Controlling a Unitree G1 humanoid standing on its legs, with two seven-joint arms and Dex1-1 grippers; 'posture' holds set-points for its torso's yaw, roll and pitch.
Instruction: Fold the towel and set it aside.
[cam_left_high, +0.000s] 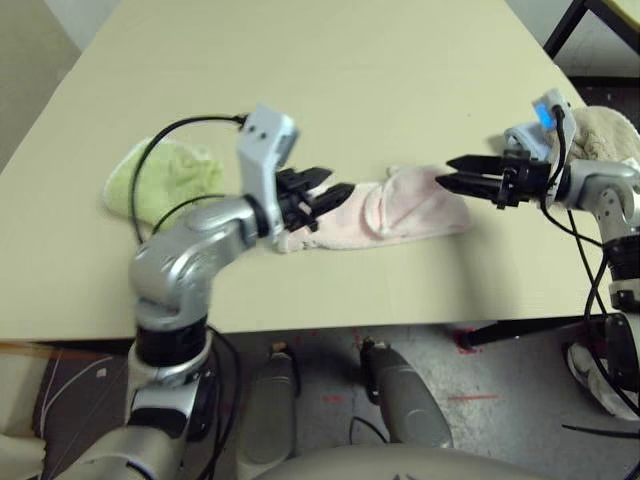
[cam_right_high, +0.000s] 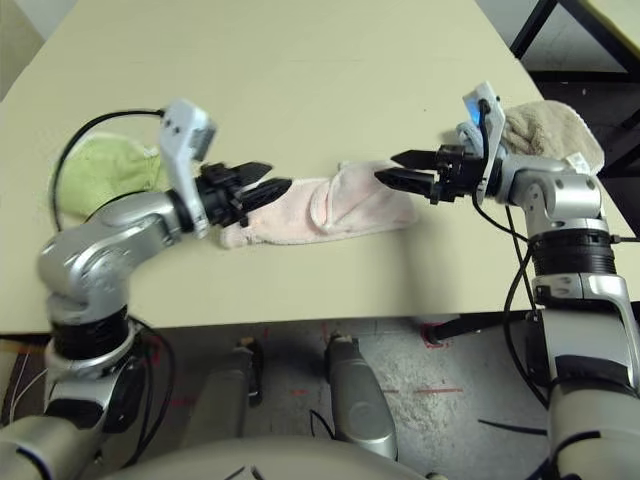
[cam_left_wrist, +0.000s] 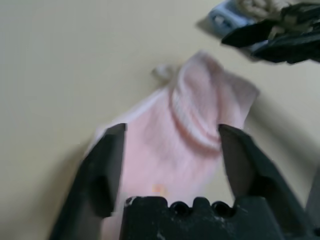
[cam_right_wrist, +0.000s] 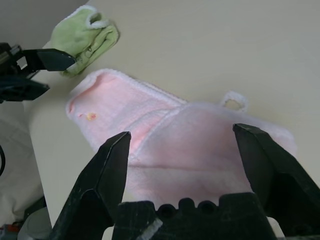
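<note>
Beige table (cam_left_high: 400, 60) is carrying, left to right, a lime-green cloth (cam_left_high: 165, 180), the left gripper (cam_left_high: 325, 192) with fingers spread wide and gripping nothing over the towel's left end, the towel (cam_left_high: 385, 215) lying folded into a long strip near the front edge, the right gripper (cam_left_high: 455, 180) likewise gaping wide and empty over its right end, and a beige cloth (cam_right_high: 545, 125) sitting behind the right arm. Right wrist view is showing what the head views are not: pale pink terry layers overlapping, white stitched edging, a small white hanging loop (cam_right_wrist: 233, 101) and a tiny orange mark (cam_right_wrist: 90, 116).
</note>
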